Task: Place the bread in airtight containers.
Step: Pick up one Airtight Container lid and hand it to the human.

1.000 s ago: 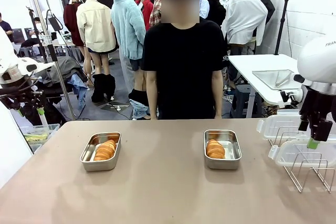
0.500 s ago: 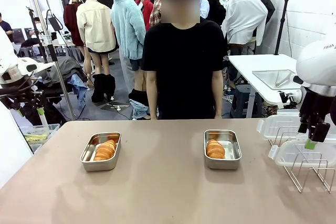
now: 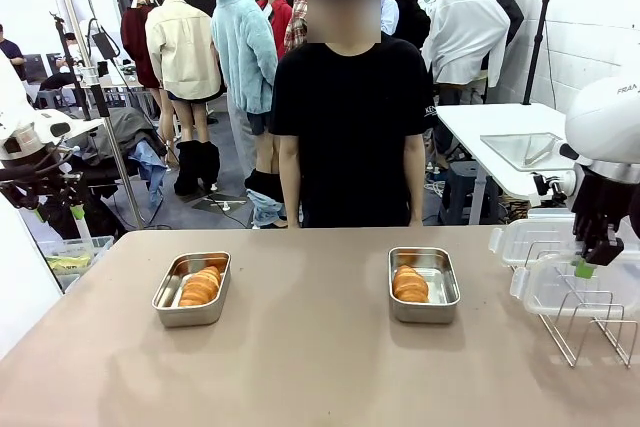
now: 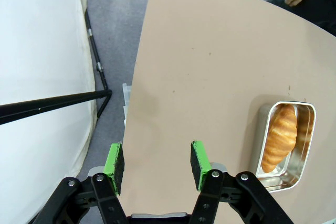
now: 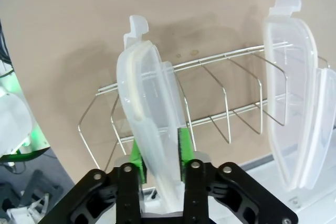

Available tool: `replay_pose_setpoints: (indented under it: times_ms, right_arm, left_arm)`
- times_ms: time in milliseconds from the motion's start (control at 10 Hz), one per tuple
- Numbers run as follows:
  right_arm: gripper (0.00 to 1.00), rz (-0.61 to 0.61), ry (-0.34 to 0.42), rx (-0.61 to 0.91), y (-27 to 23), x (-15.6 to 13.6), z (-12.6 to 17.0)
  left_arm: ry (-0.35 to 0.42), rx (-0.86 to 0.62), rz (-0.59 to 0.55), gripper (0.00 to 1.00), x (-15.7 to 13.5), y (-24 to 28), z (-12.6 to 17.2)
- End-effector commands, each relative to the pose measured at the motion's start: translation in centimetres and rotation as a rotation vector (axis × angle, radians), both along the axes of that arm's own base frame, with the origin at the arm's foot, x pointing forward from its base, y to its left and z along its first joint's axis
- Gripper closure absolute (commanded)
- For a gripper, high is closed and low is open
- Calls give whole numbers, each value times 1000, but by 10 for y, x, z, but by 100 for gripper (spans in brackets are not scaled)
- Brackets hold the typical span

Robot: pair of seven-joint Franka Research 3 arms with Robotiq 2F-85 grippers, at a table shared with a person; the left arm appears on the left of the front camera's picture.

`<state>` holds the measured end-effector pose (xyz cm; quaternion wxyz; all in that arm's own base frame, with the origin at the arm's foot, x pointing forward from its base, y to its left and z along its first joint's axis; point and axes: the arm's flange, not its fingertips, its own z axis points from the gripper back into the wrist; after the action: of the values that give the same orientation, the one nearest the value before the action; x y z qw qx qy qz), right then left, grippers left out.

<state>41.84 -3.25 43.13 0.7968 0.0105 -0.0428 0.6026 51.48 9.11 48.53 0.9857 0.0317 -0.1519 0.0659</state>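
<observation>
At the counter's (image 3: 300,367) right edge, a clear lid (image 5: 147,114) in the wire rack (image 5: 231,114) is pinched by the right tool (image 5: 160,150); a straight lift is advised. The left tool (image 4: 155,158) is held open, empty. The bread (image 3: 410,284) is seen in both tins (image 3: 450,292) mid-counter.

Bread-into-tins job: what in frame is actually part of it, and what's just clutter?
In the job: left tin, right tin; left bread, right bread; near lid, pinched by the right gripper; far lid; wire rack holding both lids.
Lying about: white side table; floor bin. Left gripper open, holding nothing.
</observation>
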Motion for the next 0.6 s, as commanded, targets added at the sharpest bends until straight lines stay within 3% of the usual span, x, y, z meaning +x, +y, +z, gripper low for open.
replay_pose_setpoints:
  times_ms: [0,100,500]
  right_arm:
    - [100,-35,-12,-5,-1,5,-1]
    - [100,-19,15,22,-1,6,0]
    - [100,-6,-1,0,-1,0,1]
  left_arm:
    - [-1,14,21,33,0,-1,1]
    - [-1,14,21,33,0,-1,1]
    - [-1,14,21,33,0,-1,1]
